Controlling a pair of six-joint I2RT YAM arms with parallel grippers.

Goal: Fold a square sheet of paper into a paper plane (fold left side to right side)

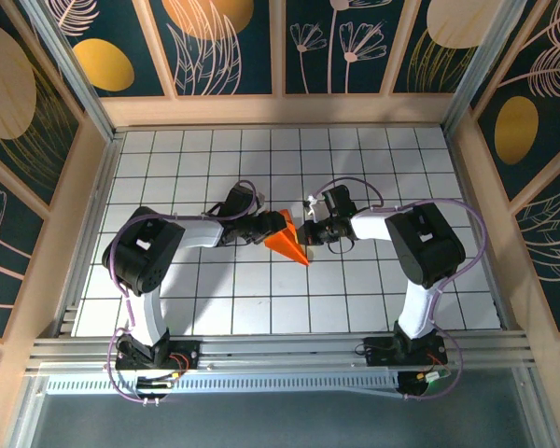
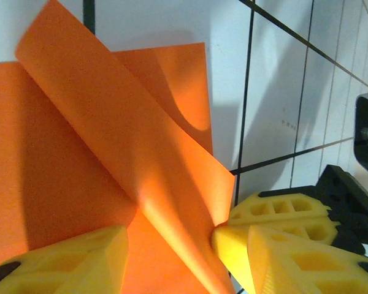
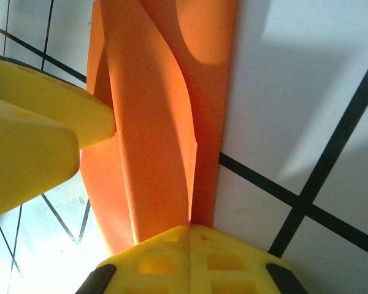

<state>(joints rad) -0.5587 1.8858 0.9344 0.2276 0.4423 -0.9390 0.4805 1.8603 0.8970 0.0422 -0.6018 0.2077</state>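
The orange sheet of paper [image 1: 287,241] lies mid-table, partly folded into a pointed plane shape with its tip toward the near side. One flap [image 2: 129,141] stands up off the flat layer. My left gripper [image 1: 268,229] comes at it from the left. It is open [image 2: 168,245], its fingers straddling the raised flap, and the right fingertip [image 2: 233,242] touches the fold. My right gripper [image 1: 307,231] meets the paper from the right. In the right wrist view it is shut [image 3: 190,231] on the paper's edge [image 3: 153,135]. The left gripper's yellow finger [image 3: 55,107] presses the flap from the other side.
The white gridded table [image 1: 401,168] is boxed in by wooden walls [image 1: 280,110] at the back and both sides. An aluminium rail [image 1: 280,347] runs along the near edge by the arm bases. Bare tiles lie in front of the paper and behind it.
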